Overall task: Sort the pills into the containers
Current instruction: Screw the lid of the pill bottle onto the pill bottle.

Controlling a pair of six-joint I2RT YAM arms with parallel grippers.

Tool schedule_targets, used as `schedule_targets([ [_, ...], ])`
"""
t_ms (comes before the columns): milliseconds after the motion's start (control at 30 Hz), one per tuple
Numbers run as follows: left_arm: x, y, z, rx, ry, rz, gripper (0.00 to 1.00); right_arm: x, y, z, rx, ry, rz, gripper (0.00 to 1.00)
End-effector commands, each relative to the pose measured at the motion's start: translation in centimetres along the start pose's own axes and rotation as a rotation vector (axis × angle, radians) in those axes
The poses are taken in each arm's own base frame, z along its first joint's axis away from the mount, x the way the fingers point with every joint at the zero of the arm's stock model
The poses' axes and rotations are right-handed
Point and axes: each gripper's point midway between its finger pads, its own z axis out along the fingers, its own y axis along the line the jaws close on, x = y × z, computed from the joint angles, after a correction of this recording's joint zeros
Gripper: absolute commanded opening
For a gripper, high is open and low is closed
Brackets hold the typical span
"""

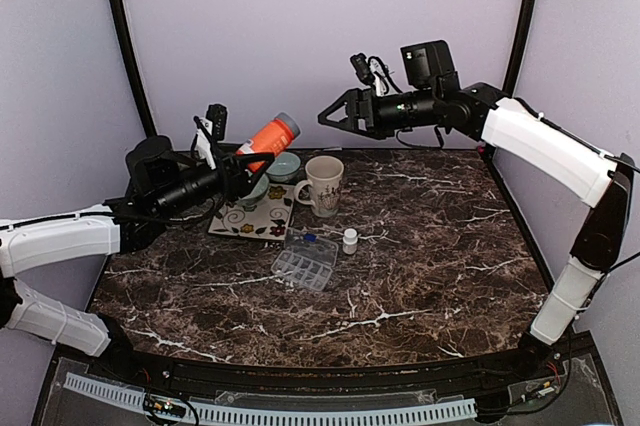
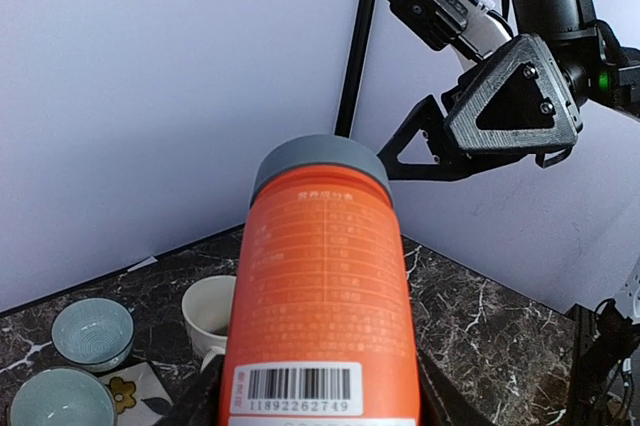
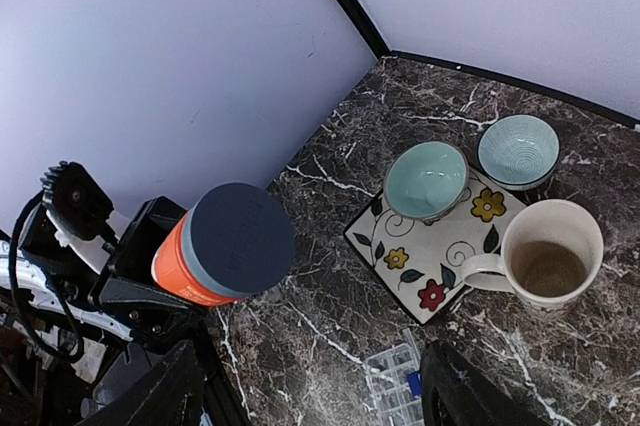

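Bottle point(image 1: 270, 135): smooth orange plastic cylinder w/ flat grey screw cap & white barcode label near its base. The left end effector point(image 1: 252, 168) grips its lower body & holds it in the air, tilted, cap end up and toward the mug point(image 1: 325, 186). The bottle sits up-left of the mug, off the table point(image 1: 430, 246).

The right end effector point(image 1: 335, 114), black w/ triangular open-frame fingers, is spread open & empty. It's high above the mug, tips pointing at the grey cap but well apart from it.

The mug is cream ceramic, round, upright, w/ its handle on the left. The table is dark marble-look w/ white veins.

Left of the mug lies a square glossy floral mat point(image 1: 250, 221). A smooth bowl point(image 3: 425, 178), pale teal, sits on the mat's far corner. A ribbed bowl point(image 1: 284, 167), pale blue, is just behind-left of the mug.

The pill box point(image 1: 304, 264) is clear plastic, a rectangular grid of compartments, flat on the table in front of the mug. A small white vial point(image 1: 350, 240) stands upright btwn mug & pill box, slightly right.
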Motion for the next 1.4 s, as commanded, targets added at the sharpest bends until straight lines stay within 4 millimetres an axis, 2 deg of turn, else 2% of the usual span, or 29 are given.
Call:
schedule_targets([
  [0, -1.7, -1.1, 0.0, 0.149, -0.037, -0.112, 0.01, -0.1, 0.9, -0.6, 0.001, -0.018, -0.100, 0.74],
  [100, -1.9, -0.4, 0.4, 0.222, -0.015, -0.177, 0.01, 0.0, 1.4, -1.0, -0.020, -0.025, -0.127, 0.74],
  [333, -2.1, -1.6, 1.2, 0.495, 0.061, -0.339, 0.01, 0.5, 2.6, -1.5, -0.079, -0.024, -0.186, 0.75],
  [567, -1.5, -3.1, 1.5, 0.685, 0.151, -0.450, 0.01, 1.0, 2.6, -1.3, -0.088, -0.011, -0.224, 0.75],
  [733, -1.0, -3.5, 1.6, 0.755, 0.199, -0.505, 0.01, 1.4, 2.3, -1.2, -0.084, -0.003, -0.237, 0.75],
  [1367, -0.2, -3.8, 2.6, 0.882, 0.290, -0.600, 0.00, 2.4, 4.3, -1.2, -0.222, 0.039, -0.226, 0.75],
])
